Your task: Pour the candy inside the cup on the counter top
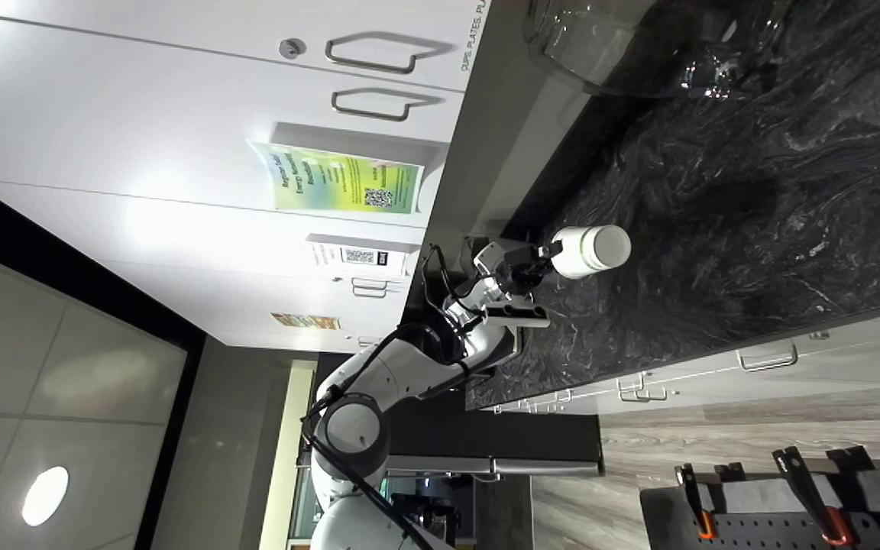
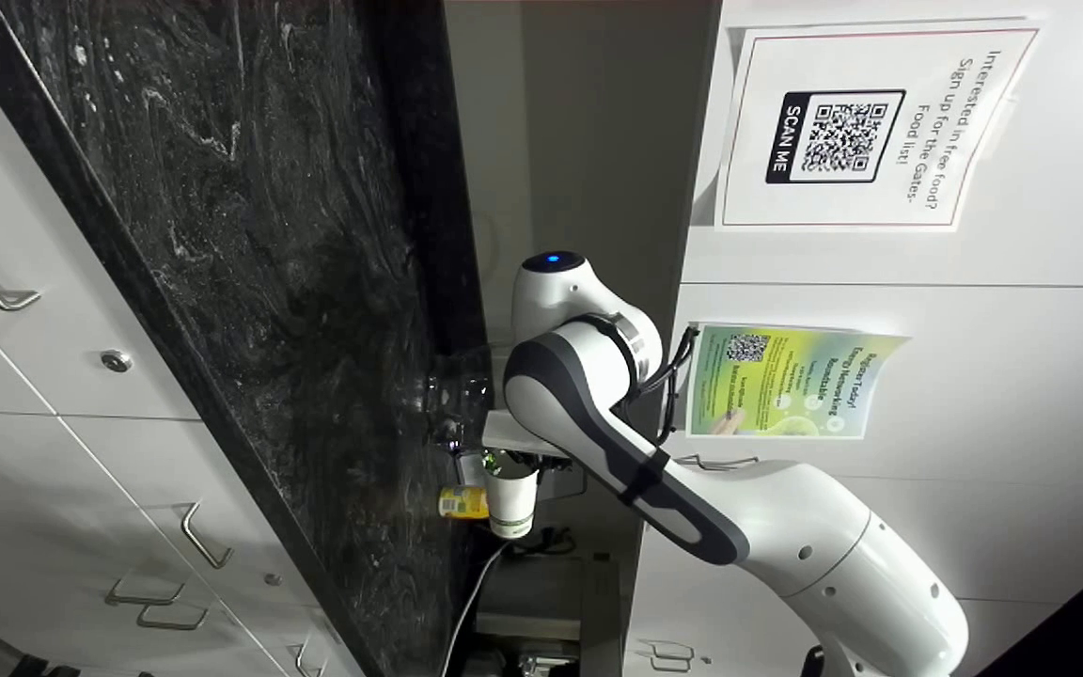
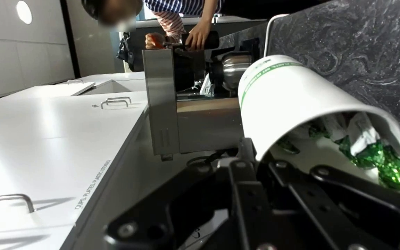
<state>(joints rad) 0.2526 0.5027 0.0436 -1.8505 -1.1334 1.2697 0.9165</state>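
The white paper cup [image 1: 579, 252] has a green band near its base. My gripper [image 3: 256, 157] is shut on the cup's wall at the rim, one finger outside and one inside. The cup [image 2: 511, 503] is tipped nearly onto its side above the counter, and its base faces the camera in an exterior view. The candy [image 3: 370, 152], shiny green and white wrapped pieces, lies inside the cup [image 3: 300, 93] and bunches at the lower lip. Some candy [image 2: 493, 462] shows at the mouth. The black marbled counter top [image 1: 761, 198] lies below, also in the wrist view [image 3: 384, 45].
A clear container [image 1: 600, 46] stands on the counter, also in an exterior view [image 2: 452, 404]. A yellow can [image 2: 463, 502] is near the cup. White cabinets [image 1: 180, 137] hang above. A steel machine [image 3: 207, 128] and a person [image 3: 200, 33] are behind.
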